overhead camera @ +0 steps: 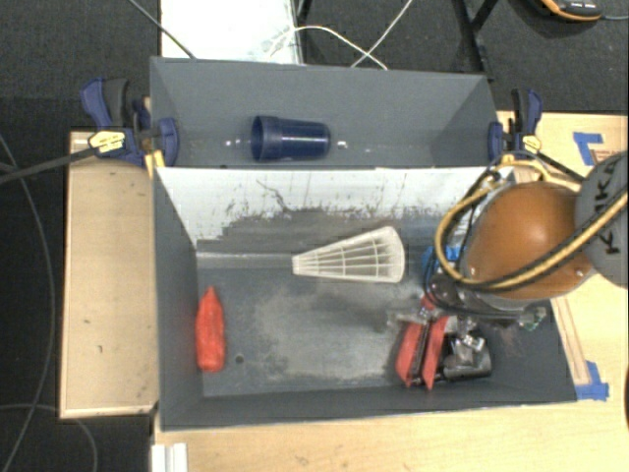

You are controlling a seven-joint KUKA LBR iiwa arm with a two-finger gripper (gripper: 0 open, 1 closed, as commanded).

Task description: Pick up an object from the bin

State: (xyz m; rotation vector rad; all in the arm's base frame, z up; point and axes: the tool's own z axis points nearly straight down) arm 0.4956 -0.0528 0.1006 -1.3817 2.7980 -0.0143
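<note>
My gripper (469, 353) is low in the bin's near right corner, showing below the arm's orange dome. Right beside it on its left lies a red-handled tool (416, 350), like pliers, with its two red grips pointing toward the near wall. The tool touches or nearly touches the gripper, and I cannot tell whether it is between the fingers. A white lattice cone (354, 257) lies on its side in the middle of the bin floor, up and left of the gripper.
A red elongated thing (210, 330) lies near the left wall. A dark blue cup (288, 138) lies on its side against the far wall. The arm and its cables cover the bin's right side.
</note>
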